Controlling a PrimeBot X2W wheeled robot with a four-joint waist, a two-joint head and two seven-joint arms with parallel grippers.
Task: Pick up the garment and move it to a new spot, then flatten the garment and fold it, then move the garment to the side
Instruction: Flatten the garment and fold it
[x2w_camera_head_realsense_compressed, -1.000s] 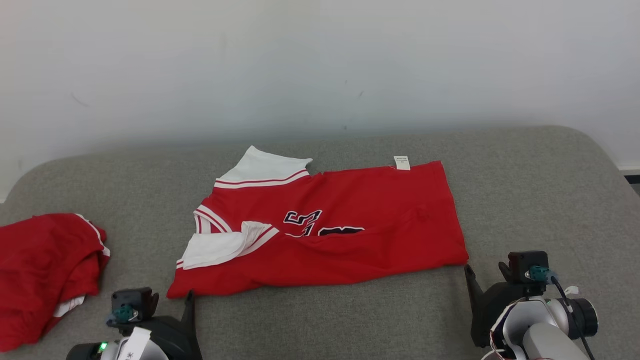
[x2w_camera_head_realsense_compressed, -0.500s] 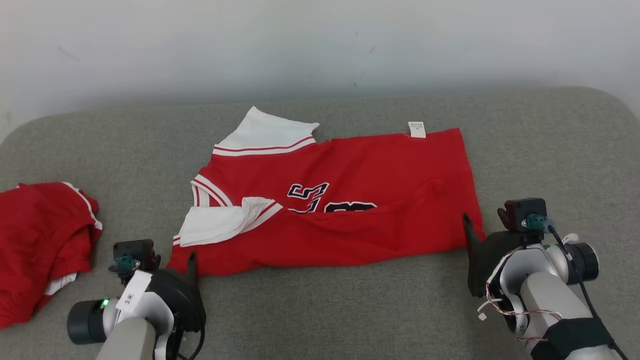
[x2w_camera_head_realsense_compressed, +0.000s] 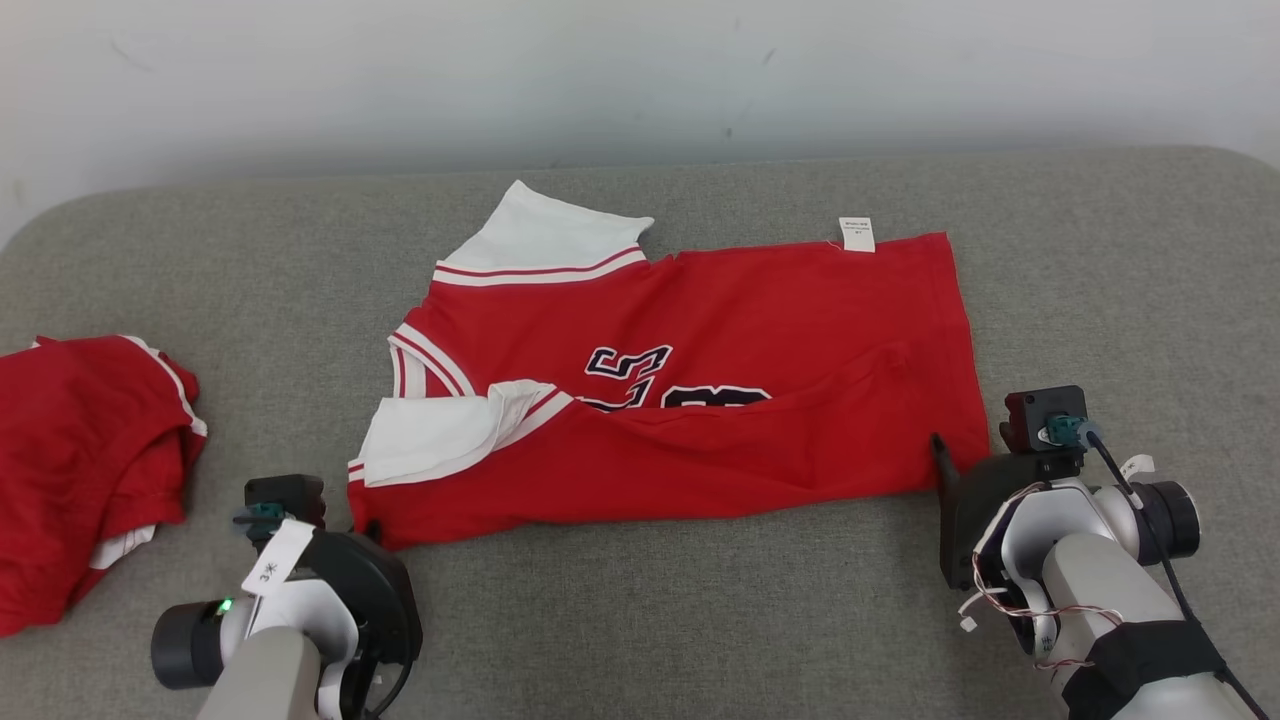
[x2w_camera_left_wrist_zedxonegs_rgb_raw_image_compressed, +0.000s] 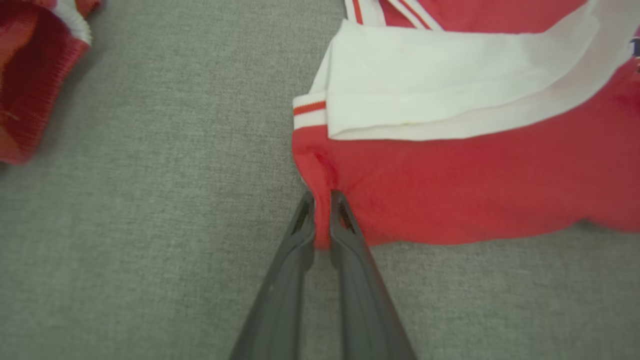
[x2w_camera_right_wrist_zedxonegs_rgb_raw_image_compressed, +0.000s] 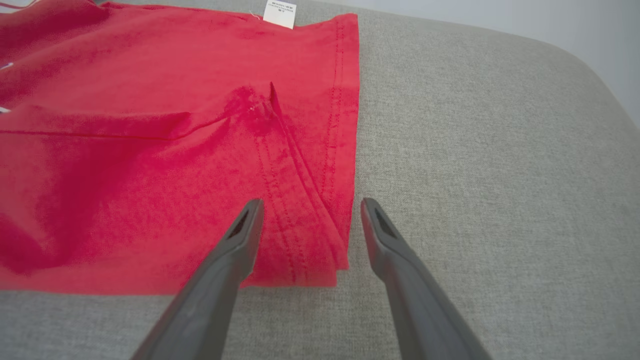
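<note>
Far left, well apart from the left claw: second red garment (x2w_camera_head_realsense_compressed: 90, 470), bunched and cut off by the head view's left edge. The left wrist view catches just its ribbed hem, blurred.

Left claw (x2w_camera_left_wrist_zedxonegs_rgb_raw_image_compressed: 322, 200) is pressed together, pinching the near-left corner of the garment (x2w_camera_head_realsense_compressed: 700, 400), with a strip of red cloth between the fingertips. In the head view these fingers are mostly hidden behind the claw's own dark body.

The garment lies on the grey worktop (x2w_camera_head_realsense_compressed: 650, 600), spanning from left claw to right claw, with its near half folded over. White sleeve (x2w_camera_left_wrist_zedxonegs_rgb_raw_image_compressed: 450, 75) sits just beyond the left claw, doubled over. Black number (x2w_camera_head_realsense_compressed: 640, 375) is half hidden under the fold, unreadable. White label (x2w_camera_head_realsense_compressed: 857, 233) is at the far edge, print too small to read.

Right claw (x2w_camera_right_wrist_zedxonegs_rgb_raw_image_compressed: 311, 202) is spread, straddling the garment's near-right corner, one finger over cloth and the other over bare worktop. Cannot tell whether the tips touch. In the head view one of its fingers shows; of the other, just the tip peeks out beside the wrist camera.
</note>
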